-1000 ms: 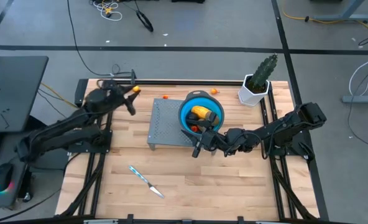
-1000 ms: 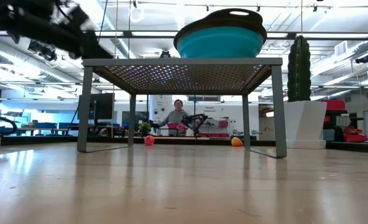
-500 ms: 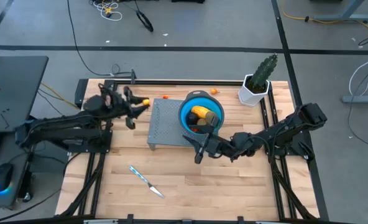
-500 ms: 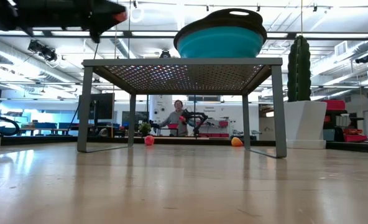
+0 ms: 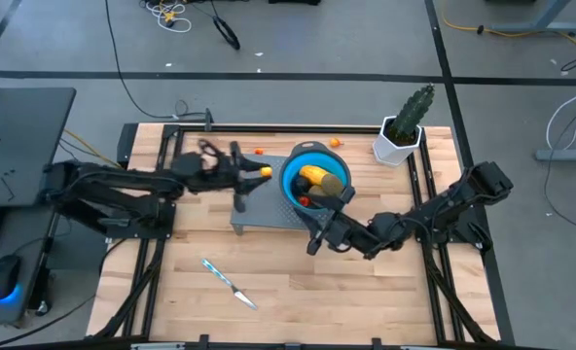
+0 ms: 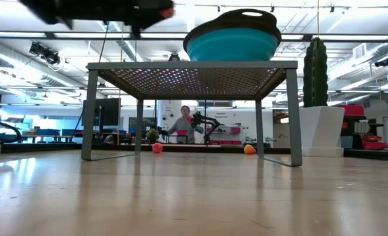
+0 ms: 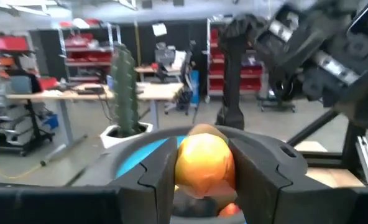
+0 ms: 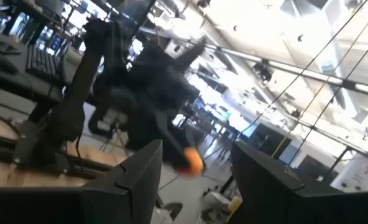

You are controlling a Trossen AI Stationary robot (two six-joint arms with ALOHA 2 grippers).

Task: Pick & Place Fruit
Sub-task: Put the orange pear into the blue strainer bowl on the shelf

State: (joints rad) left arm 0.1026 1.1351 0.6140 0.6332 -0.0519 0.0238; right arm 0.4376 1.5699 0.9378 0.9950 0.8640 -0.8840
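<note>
My left gripper (image 5: 256,173) is shut on a small orange fruit (image 7: 202,163) and holds it above the grey perforated stand (image 5: 257,199), just left of the blue bowl (image 5: 339,165). The bowl stands on the stand and holds a yellow-orange oval (image 5: 314,175), a dark fruit (image 5: 319,191) and a red piece (image 5: 305,200). Two tiny pieces (image 5: 259,151) (image 5: 335,143) lie on the table at the far side. My right gripper (image 5: 319,227) hovers open by the bowl's near side with nothing between its fingers. My left gripper pinches the orange fruit by its two sides (image 7: 179,168) between its two fingers. The fingers (image 7: 262,171) lie about level and point toward the table's right, at the bowl. The fruit is lifted clear, above the stand.
A potted cactus (image 5: 405,124) stands at the far right corner. A knife with a light blue handle (image 5: 230,282) lies on the near left part of the table. In the low view, the two small pieces (image 6: 157,147) (image 6: 249,149) lie beyond the stand's legs, and a person shows far behind.
My left gripper has swung from the table's far left corner toward the right and a little up, carrying the orange fruit until it is over the stand beside the bowl. My right gripper has drifted slightly toward the near edge and rolled a little.
</note>
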